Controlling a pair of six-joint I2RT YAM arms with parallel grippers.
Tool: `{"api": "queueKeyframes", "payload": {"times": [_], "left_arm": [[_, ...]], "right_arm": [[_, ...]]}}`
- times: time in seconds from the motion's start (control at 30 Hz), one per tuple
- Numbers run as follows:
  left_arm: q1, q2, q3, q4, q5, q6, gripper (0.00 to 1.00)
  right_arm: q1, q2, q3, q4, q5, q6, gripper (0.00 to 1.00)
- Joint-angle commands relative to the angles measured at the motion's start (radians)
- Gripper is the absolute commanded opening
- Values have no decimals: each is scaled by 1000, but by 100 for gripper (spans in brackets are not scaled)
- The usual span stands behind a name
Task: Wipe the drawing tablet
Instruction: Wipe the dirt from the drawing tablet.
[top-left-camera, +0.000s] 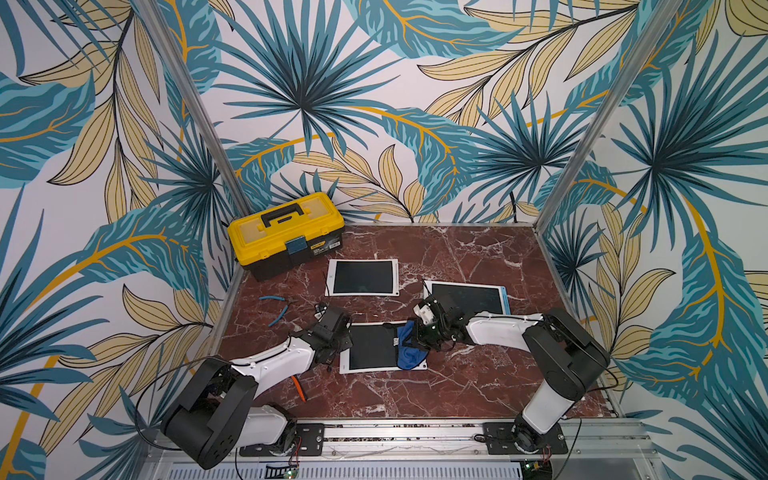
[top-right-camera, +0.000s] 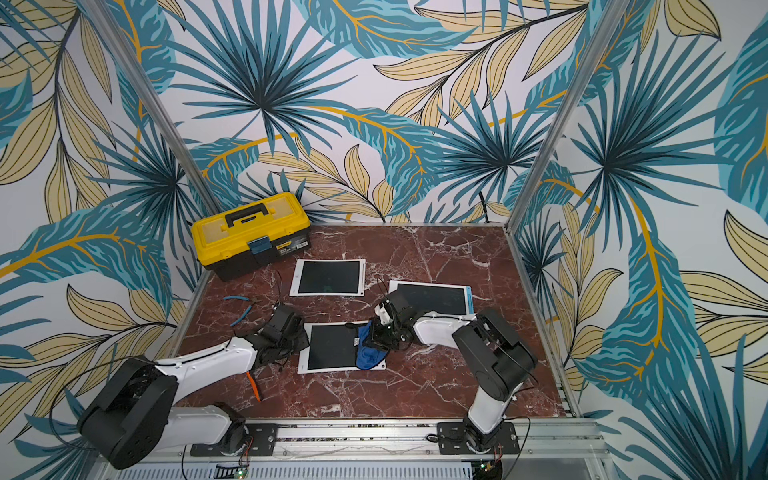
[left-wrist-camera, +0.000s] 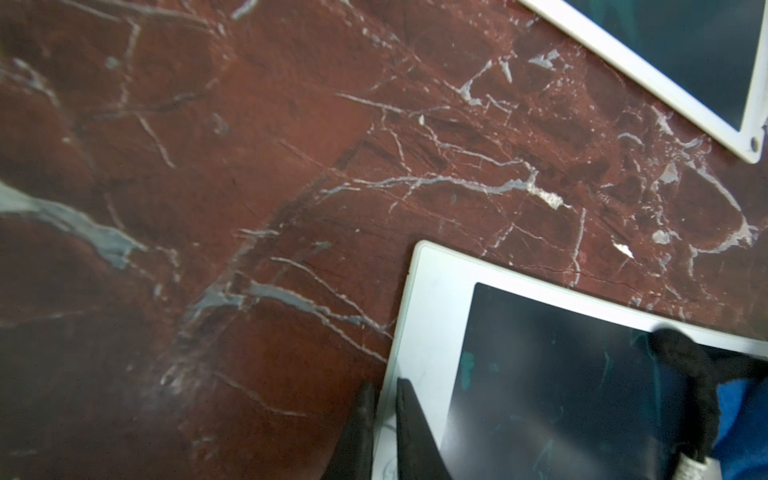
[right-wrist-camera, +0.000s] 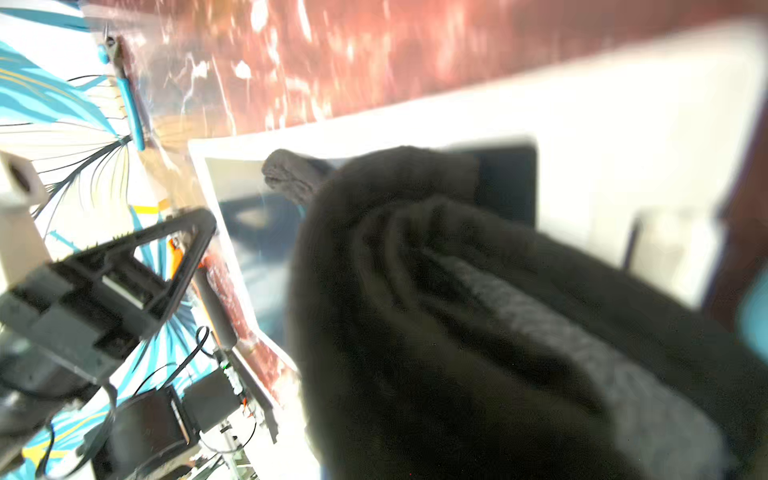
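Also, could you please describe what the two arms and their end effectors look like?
Both arms match: the left arm and right arm have glossy white shells between bulky black joint housings. Thin black cables loop beside each base. The left end effector has slim, black, tapering fingers; the right end effector is black with a white block behind it.

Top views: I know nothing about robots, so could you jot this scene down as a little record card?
Surface: red marble table
Being wiped: near tablet
Wiper: blue-and-black cloth, on its right part
Right end effector: shut on the cloth
Left end effector: nearly closed, tips at its left edge
Farther back: white-framed tablet, blue-edged tablet
Also: yellow toolbox, blue-handled pliers
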Motion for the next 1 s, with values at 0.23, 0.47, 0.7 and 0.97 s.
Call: {"api": "queueKeyframes", "payload": {"times": [0.23,0.47,0.7,0.97], "left_arm": [[-14,59,-57,-115,69,5,14],[-14,60,-57,-114,69,7,14],[-14,67,-52,-114,67,8,14],[-14,81,-43,-112,69,10,14]], "right_arm": [[20,238,298,-125,-19,-44,3],[142,328,434,-156,-20,-28,3],[249,419,562,-214,-36,-37,3],[262,512,763,-346,-53,-106,3]]}}
